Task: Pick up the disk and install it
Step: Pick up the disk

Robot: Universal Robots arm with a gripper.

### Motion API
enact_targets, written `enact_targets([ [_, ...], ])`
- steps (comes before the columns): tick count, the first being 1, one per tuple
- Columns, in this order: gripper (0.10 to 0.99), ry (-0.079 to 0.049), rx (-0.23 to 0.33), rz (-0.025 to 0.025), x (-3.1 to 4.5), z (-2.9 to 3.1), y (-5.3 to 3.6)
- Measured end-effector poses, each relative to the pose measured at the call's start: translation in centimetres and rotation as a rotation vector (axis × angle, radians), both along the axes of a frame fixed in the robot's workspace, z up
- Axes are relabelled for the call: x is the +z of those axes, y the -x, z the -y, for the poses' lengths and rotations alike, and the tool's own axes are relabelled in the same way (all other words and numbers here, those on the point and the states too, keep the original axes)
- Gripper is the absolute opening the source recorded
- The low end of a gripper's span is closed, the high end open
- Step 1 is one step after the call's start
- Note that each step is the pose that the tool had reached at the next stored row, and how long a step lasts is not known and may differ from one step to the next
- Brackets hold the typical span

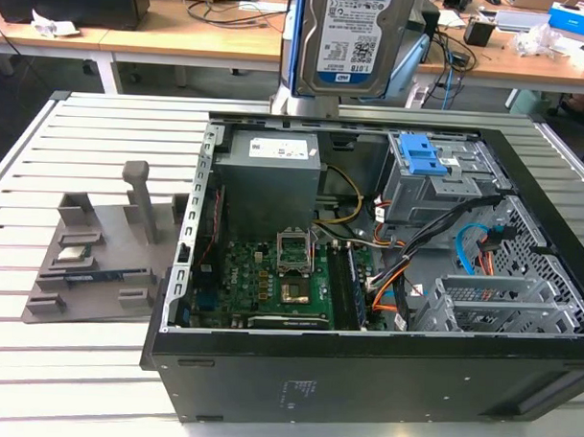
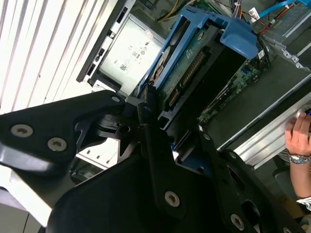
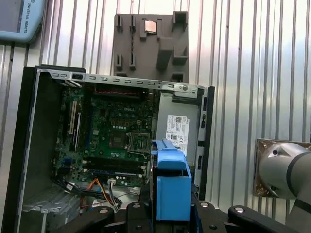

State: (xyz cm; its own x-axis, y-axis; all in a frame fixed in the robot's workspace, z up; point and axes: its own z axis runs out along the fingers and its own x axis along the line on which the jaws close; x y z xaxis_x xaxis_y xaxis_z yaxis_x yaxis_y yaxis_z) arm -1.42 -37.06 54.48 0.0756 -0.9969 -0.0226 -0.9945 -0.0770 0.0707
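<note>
The disk (image 1: 348,38), silver with a white-and-blue label and a blue frame, hangs upright above the back edge of the open computer case (image 1: 363,374) in the exterior view. In the second wrist view my gripper (image 2: 175,126) is shut on the disk (image 2: 192,53); its black fingers (image 2: 146,104) clamp the blue frame, and the disk's green circuit board faces the camera. In the first wrist view the disk's blue frame end (image 3: 172,189) stands between the black gripper parts (image 3: 170,221), to the right of the case's motherboard (image 3: 112,131).
Inside the case are a grey drive cage with a blue latch (image 1: 423,170), a grey power supply box with a white sticker (image 1: 269,179) and loose cables (image 1: 445,243). A grey parts fixture (image 1: 99,250) lies on the slatted table. A person's hand (image 2: 299,136) rests by the case.
</note>
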Motion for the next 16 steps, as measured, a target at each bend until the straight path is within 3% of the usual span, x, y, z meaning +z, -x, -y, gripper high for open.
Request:
enact_targets([
  [16, 0.365, 0.0, 0.0, 0.0, -0.09, 4.22, 0.0],
])
